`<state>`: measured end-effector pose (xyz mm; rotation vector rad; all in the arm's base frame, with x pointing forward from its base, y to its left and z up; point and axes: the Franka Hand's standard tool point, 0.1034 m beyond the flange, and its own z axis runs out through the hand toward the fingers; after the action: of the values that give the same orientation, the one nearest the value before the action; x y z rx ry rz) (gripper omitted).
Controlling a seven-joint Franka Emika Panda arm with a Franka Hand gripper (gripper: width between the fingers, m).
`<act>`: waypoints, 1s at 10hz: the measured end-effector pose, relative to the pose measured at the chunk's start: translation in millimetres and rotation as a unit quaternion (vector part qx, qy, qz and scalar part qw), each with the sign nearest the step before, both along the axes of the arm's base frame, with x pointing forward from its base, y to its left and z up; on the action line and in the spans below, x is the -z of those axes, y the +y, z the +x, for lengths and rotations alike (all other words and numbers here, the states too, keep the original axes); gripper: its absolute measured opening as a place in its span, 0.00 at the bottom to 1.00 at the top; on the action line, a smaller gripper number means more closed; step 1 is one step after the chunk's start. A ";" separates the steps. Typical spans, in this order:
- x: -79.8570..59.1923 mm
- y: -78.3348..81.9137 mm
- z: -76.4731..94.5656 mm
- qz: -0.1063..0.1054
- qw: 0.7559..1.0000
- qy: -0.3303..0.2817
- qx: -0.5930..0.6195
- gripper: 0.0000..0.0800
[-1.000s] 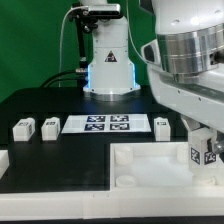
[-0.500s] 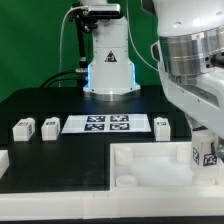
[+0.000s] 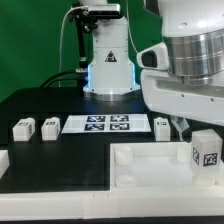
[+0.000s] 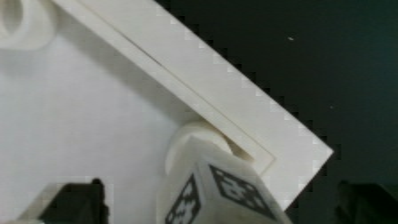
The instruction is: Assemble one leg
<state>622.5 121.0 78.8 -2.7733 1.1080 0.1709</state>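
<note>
One leg (image 3: 207, 150), a white post with a black-and-white tag, stands upright in the corner socket of the large white slab (image 3: 150, 168) at the exterior view's right. My gripper (image 3: 192, 126) is above it and open. In the wrist view the leg (image 4: 222, 185) stands between my two dark fingertips (image 4: 71, 203), with a gap on each side, and the slab's rim (image 4: 196, 75) runs diagonally. Three more legs lie on the black table: two at the left (image 3: 22, 128) (image 3: 50, 126) and one right of the marker board (image 3: 163, 124).
The marker board (image 3: 108, 123) lies at the table's middle back. The robot's base (image 3: 108, 65) stands behind it. A white block (image 3: 3, 160) sits at the left edge. The slab fills the front right.
My gripper has let go of the leg and turned about it. The leg stays upright in the slab's corner socket.
</note>
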 end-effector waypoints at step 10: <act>-3.4 -2.5 6.8 -0.015 0.955 -0.056 -0.291 0.38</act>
<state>629.3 118.5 82.2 -3.0071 0.2435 0.0570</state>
